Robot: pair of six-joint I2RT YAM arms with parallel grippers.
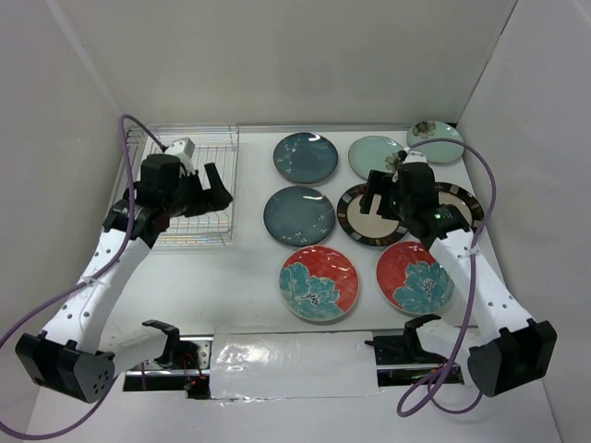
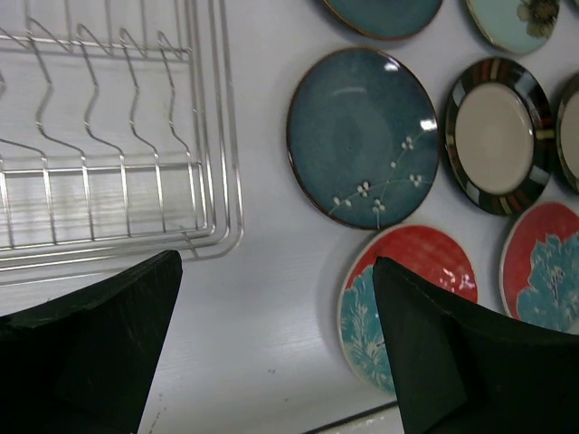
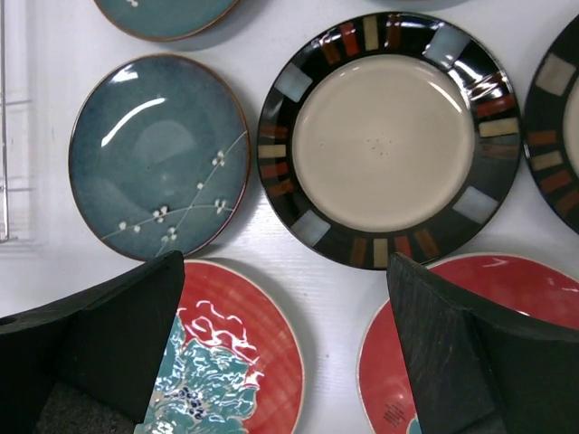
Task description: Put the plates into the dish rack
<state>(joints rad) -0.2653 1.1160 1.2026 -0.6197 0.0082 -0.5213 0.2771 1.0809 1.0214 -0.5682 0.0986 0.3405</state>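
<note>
The wire dish rack [image 1: 180,185] stands empty at the back left. My left gripper [image 1: 220,189] is open and empty, above the rack's right edge. Eight plates lie flat to its right: two dark teal [image 1: 306,157] [image 1: 298,215], two mint [image 1: 377,157] [image 1: 435,141], two cream with dark rims [image 1: 358,221] [image 1: 466,205], two red [image 1: 319,282] [image 1: 415,277]. My right gripper [image 1: 377,194] is open and empty, above the left cream plate [image 3: 384,136]. The left wrist view shows the rack [image 2: 237,181], a teal plate [image 2: 362,136] and my left gripper [image 2: 276,271] over bare table.
White walls close in the table at the back and both sides. The right arm hides part of the right cream plate. The right wrist view shows my right gripper [image 3: 288,271] over the gap between both red plates [image 3: 244,362] [image 3: 525,285].
</note>
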